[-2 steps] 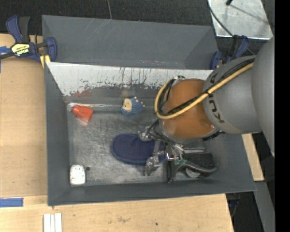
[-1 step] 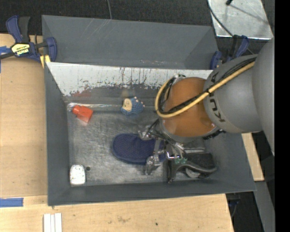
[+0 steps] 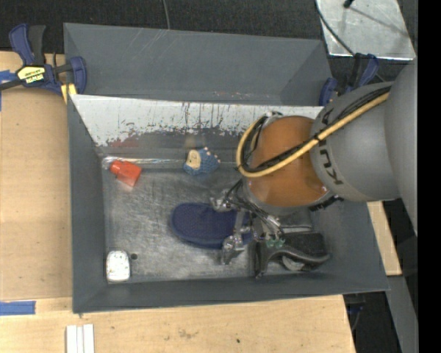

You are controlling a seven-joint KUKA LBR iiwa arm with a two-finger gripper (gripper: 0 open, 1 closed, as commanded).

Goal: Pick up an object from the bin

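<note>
My gripper (image 3: 235, 234) hangs below the orange cover, low over the bin floor near the front middle. Its metal fingers stand at the right edge of a dark blue rounded cloth thing (image 3: 198, 225), touching or just over it; I cannot see the gap between them. A black and green handled tool (image 3: 290, 248) lies right of the gripper, against the bin's front right.
An orange block in a clear wrap (image 3: 125, 170) lies at the back left. A small tan and blue thing (image 3: 195, 160) rests at the back middle. A white oval thing (image 3: 117, 265) sits in the front left corner. The arm fills the bin's right side.
</note>
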